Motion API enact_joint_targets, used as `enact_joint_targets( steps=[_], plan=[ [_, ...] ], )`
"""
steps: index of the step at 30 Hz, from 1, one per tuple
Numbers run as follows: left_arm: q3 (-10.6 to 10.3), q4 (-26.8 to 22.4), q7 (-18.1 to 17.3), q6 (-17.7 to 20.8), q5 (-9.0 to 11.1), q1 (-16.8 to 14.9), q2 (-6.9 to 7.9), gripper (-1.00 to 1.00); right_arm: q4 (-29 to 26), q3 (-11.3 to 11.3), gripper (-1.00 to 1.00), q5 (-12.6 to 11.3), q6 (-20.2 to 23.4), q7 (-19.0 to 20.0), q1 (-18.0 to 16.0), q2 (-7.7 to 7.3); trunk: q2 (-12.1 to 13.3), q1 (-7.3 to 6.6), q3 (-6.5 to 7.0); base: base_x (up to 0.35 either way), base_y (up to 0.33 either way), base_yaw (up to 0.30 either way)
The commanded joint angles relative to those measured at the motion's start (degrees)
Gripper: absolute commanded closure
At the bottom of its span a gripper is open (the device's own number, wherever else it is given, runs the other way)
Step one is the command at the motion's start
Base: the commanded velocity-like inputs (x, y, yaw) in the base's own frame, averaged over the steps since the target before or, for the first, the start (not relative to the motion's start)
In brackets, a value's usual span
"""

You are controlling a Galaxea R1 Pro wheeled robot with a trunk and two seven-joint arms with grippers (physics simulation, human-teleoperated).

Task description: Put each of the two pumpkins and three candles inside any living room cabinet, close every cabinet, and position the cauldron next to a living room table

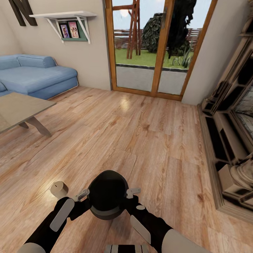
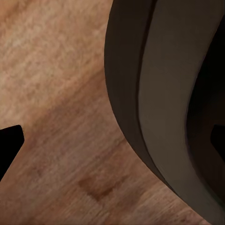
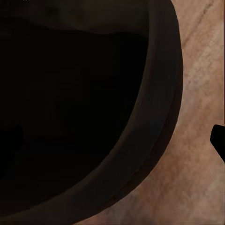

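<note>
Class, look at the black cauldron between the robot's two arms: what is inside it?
The cauldron shows nothing inside: in the right wrist view its hollow is plain dark, with no pumpkin or candle visible. The deepest part is too shadowed to see, so something small and dark could be hidden.

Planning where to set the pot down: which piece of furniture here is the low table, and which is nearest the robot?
The grey-topped coffee table at the left, nearer than the blue sofa behind it. The cauldron sits between both grippers.
</note>
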Motion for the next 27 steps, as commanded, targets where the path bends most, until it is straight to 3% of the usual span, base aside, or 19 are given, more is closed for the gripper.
enact_joint_targets(
  steps=[1, 10, 17, 27],
  plan=[
    [-0.2, -0.1, 0.6, 0.1, 0.3, 0.0, 0.06, -1.00, 0.0, 0.0, -1.00, -0.2, 0.2, -0.5, -0.1, 0.00, 0.0, -0.01, -0.05, 0.000, 0.000, 0.000],
    [-0.2, -0.1, 0.6, 0.1, 0.3, 0.0, 0.02, -1.00, 0.2, -4.7, -1.00, -0.2, 0.1, -0.8, -0.1, 0.00, -0.1, 0.12, -1.16, 0.000, 0.000, 0.000],
    [-0.2, -0.1, 0.6, 0.1, 0.3, 0.0, 0.00, -1.00, 0.2, -5.2, -1.00, -0.2, -0.2, -1.0, -0.1, 0.00, -0.2, 0.25, -2.26, 0.000, 0.000, 0.000],
    [-0.2, -0.1, 0.6, 0.1, 0.3, 0.0, 0.00, -1.00, 0.2, -5.3, -1.00, -0.2, -0.3, -1.0, -0.1, 0.00, -0.2, 0.25, -2.26, 0.000, 0.000, 0.000]
  ],
)
